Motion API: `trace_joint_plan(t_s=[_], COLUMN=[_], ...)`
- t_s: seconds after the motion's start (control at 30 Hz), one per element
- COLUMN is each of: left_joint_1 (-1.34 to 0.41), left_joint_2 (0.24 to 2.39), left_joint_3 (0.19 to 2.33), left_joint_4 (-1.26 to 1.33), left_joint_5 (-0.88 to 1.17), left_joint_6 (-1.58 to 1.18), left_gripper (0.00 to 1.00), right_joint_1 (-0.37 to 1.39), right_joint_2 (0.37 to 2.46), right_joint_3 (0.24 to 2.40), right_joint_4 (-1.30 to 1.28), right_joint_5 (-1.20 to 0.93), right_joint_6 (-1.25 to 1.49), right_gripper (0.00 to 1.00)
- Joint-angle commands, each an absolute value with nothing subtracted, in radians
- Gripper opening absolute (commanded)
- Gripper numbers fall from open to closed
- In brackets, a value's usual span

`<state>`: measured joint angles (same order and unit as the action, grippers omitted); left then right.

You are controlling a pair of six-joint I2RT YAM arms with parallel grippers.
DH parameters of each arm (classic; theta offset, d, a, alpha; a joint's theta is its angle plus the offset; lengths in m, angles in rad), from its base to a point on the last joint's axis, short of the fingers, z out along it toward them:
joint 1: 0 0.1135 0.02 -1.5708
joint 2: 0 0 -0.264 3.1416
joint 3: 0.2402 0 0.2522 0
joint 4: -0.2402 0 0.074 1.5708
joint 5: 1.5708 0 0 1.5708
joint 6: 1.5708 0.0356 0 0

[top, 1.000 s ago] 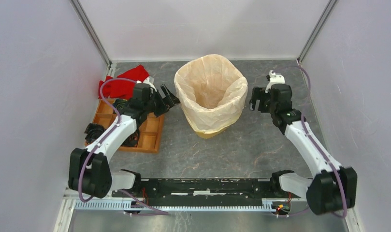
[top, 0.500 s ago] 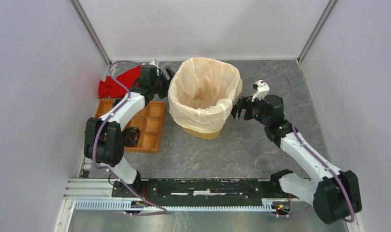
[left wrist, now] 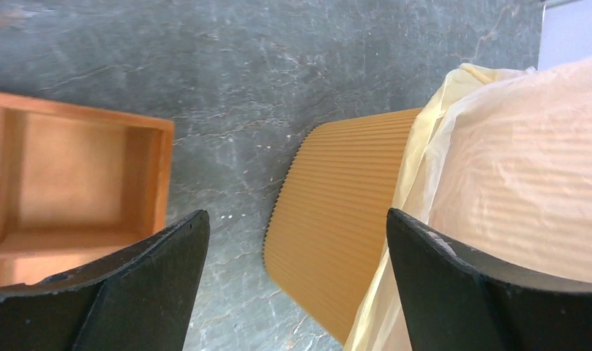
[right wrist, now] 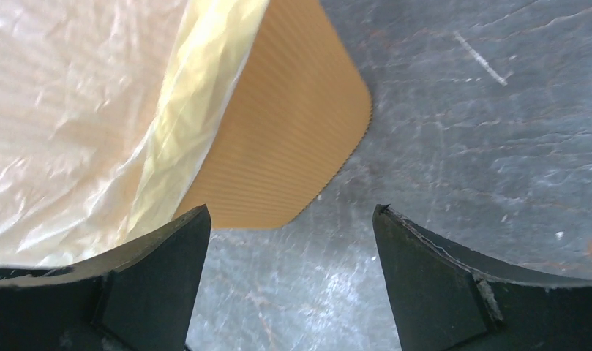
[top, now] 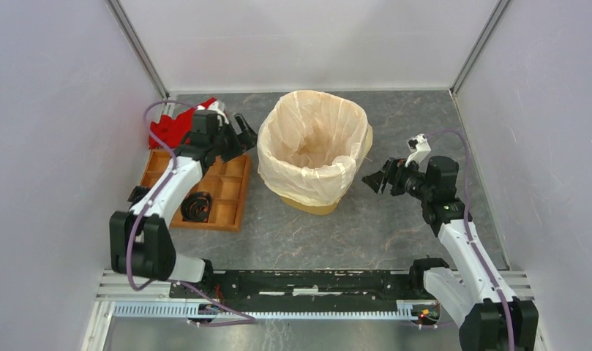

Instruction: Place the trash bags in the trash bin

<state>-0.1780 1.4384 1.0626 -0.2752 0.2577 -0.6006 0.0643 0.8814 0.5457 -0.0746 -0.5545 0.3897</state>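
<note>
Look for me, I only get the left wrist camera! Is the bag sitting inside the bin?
Observer: Yes. From above, the trash bag lines the trash bin and folds out over its rim.
Operator: Is anything inside it?
Observer: Nothing that the top view shows; the bag looks empty.
Operator: Where's the other arm?
Observer: The right arm reaches in from the right of the bin, its jaws open and gripping nothing.

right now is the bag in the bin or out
In: the bag lines the bin, open inside it, its edge folded over the rim and down the walls.
</note>
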Motion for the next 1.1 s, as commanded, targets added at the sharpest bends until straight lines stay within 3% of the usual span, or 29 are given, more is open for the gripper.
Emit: trace_joint_plan(t_s=[0.0, 0.3, 0.5, 0.7, 0.77, 0.87, 1.0, 1.07], left_joint_1=[-0.126, -0.071, -0.074, -0.097, -0.1, -0.1, -0.1, -0.1], left_joint_2=[1.314, 1.218, 1.227, 1.216, 1.223, 1.23, 1.224, 1.225], left_joint_3=[1.002, 0.833, 0.729, 0.689, 0.673, 0.657, 0.643, 0.63], left_joint_4=[-0.302, -0.091, 0.041, 0.048, 0.06, 0.074, 0.099, 0.128], left_joint_5=[0.326, 0.638, 0.695, 0.654, 0.65, 0.65, 0.663, 0.677], left_joint_6=[-0.556, -0.773, -0.856, -0.851, -0.857, -0.869, -0.892, -0.913], left_gripper=[0.96, 0.94, 0.9, 0.86, 0.85, 0.8, 0.73, 0.68], right_joint_1=[0.039, 0.022, 0.088, 0.145, 0.145, 0.144, 0.131, 0.113], right_joint_2=[0.811, 0.838, 0.962, 0.99, 1.0, 1.016, 1.028, 1.041], right_joint_3=[0.558, 0.525, 0.503, 0.434, 0.39, 0.326, 0.275, 0.246], right_joint_4=[-0.127, 0.218, 0.357, 0.39, 0.442, 0.544, 0.639, 0.714], right_joint_5=[-0.696, -0.933, -0.912, -0.819, -0.84, -0.88, -0.932, -0.95], right_joint_6=[0.4, 0.64, 0.698, 0.707, 0.725, 0.767, 0.795, 0.83], right_gripper=[0.89, 0.9, 0.85, 0.49, 0.42, 0.2, 0.02, 0.0])
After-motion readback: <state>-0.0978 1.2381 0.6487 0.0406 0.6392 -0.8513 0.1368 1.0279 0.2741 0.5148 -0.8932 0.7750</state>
